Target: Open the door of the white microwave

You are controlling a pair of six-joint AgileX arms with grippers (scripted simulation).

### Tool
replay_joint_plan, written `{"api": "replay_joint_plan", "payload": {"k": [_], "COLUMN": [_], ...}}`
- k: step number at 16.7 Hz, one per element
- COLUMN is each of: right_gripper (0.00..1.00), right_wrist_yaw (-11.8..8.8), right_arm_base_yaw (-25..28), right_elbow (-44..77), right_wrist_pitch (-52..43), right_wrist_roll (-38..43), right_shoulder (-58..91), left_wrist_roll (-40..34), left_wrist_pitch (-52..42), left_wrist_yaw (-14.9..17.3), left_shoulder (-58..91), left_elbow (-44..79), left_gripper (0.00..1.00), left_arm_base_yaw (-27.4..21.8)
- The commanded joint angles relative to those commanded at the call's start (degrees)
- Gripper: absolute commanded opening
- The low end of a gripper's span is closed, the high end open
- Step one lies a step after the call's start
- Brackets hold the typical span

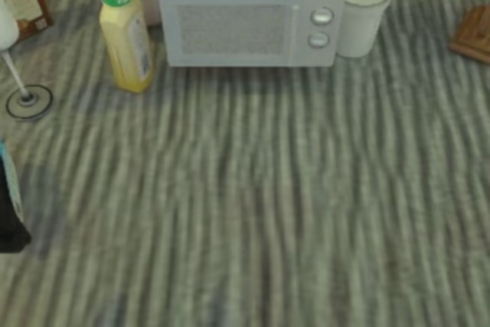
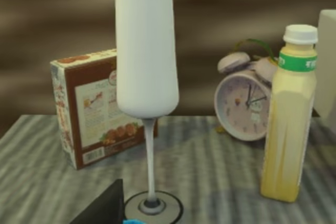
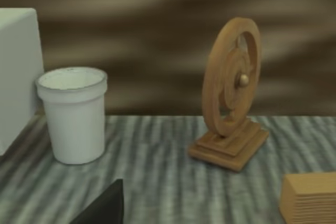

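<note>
Standing at the far edge of the worktop, a little left of its middle: the white microwave, front facing the near edge. The door flat against the front, fully closed, grey mesh window across most of it; two round grey knobs stacked on the panel to its right.

Just right of the microwave, a white cup, upright, close beside its side wall. Just left, a yellow juice bottle with white cap and green band, upright; behind the bottle, a pink twin-bell alarm clock. Toward the far-left corner, a brown snack box, and nearer the left edge a tall white-filled flute glass on a clear round foot. At the far-right corner, a wooden wheel ornament on a stepped base; near it, a tan ridged block.

Left arm parked at the left edge, seen only as a dark shape; right arm out of the top view. Neither tool's fingers visible beyond a dark corner in each wrist view: cannot tell how far open, nothing seen held.
</note>
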Motion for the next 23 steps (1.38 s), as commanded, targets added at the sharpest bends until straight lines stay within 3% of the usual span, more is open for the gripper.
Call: {"api": "replay_joint_plan", "payload": {"k": [4, 8, 23], "right_gripper": [1.0, 1.0, 1.0], "right_wrist_yaw": [0.0, 0.0, 0.0], "right_arm_base_yaw": [0.0, 0.0, 0.0], "right_elbow": [0.0, 0.0, 0.0], "right_wrist_pitch": [0.0, 0.0, 0.0], "right_wrist_roll": [0.0, 0.0, 0.0], "right_shoulder": [0.0, 0.0, 0.0], "left_wrist_roll": [-0.5, -3.3, -20.1], "left_wrist_pitch": [0.0, -0.2, -5.4], "left_wrist_yaw": [-0.8, -5.5, -35.3], "left_shoulder": [1.8, 12.6, 99.1], "left_elbow": [1.7, 11.6, 72.0], "left_gripper": [1.0, 1.0, 1.0], "left_arm_base_yaw": [-1.0, -6.4, -39.6]}}
